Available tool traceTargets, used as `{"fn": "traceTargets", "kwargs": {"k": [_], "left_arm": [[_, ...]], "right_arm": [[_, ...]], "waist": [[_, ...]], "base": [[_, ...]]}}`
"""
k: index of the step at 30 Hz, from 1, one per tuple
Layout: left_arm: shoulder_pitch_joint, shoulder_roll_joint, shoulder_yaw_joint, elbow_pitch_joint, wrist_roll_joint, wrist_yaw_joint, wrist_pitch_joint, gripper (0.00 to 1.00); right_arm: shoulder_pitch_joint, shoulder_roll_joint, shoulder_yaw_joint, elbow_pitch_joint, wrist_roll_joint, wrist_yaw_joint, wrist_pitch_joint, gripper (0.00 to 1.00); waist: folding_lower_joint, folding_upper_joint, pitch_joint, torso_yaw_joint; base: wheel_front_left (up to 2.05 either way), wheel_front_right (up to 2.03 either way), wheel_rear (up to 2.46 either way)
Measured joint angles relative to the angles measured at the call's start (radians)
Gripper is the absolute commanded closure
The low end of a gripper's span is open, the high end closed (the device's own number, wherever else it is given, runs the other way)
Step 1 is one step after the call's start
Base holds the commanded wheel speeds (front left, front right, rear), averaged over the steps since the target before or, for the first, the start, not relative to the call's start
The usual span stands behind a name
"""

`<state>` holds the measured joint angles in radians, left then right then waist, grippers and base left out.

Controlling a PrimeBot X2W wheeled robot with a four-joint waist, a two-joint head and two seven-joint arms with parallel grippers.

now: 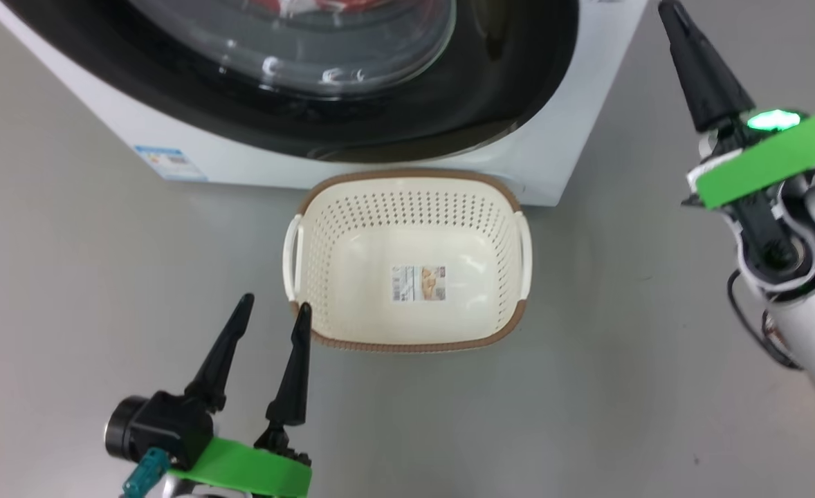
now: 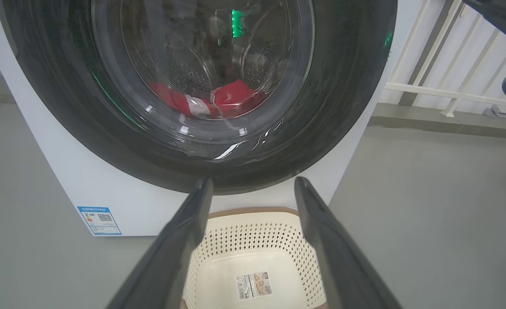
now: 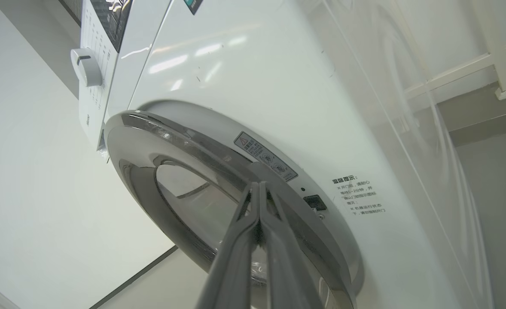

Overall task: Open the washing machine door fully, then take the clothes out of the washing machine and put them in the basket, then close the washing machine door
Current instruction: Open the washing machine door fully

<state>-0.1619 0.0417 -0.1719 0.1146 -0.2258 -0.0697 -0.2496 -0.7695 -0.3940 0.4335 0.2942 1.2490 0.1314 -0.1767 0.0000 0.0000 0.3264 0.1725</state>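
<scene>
The washing machine (image 1: 573, 138) stands at the top of the head view, its door (image 1: 504, 83) with the black rim facing me. Red clothes (image 2: 231, 96) lie in the drum behind the glass. On the floor right before the machine sits the cream basket (image 1: 407, 174), with nothing in it but its label. My left gripper (image 1: 274, 304) hovers open at the basket's near left corner, holding nothing. My right gripper (image 3: 256, 185) is shut, its tips at the door's (image 3: 141, 154) edge, where a narrow gap shows between the rim and the machine's front (image 3: 257, 77).
Grey floor surrounds the basket on its left, right and near sides. A white railing (image 2: 450, 94) runs behind the machine's right side. A blue sticker (image 1: 169, 162) marks the machine's lower corner. The control dial (image 3: 85, 66) sits high on the front panel.
</scene>
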Motion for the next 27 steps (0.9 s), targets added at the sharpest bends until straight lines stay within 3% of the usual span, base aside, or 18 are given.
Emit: {"fn": "traceTargets", "kwargs": {"k": [11,20,27], "left_arm": [[-0.06,-0.002,-0.023,0.002,-0.022,0.0,0.0,0.0],[-0.088,-0.002,-0.038,0.003,-0.031,0.0,0.0,0.0],[-0.099,-0.003,-0.045,0.003,-0.036,0.0,0.0,0.0]], "right_arm": [[-0.174,-0.086,0.029,-0.062,0.291,0.0,0.191,1.0],[-0.236,-0.104,-0.02,-0.02,0.426,0.0,0.347,1.0],[-0.271,-0.102,-0.035,0.046,0.457,0.0,0.456,1.0]], "waist": [[0.0,0.0,0.09,0.052],[0.0,0.0,0.137,0.086],[0.0,0.0,0.165,0.1]], "base": [[0.0,0.0,0.0],[0.0,0.0,0.0],[0.0,0.0,0.0]]}}
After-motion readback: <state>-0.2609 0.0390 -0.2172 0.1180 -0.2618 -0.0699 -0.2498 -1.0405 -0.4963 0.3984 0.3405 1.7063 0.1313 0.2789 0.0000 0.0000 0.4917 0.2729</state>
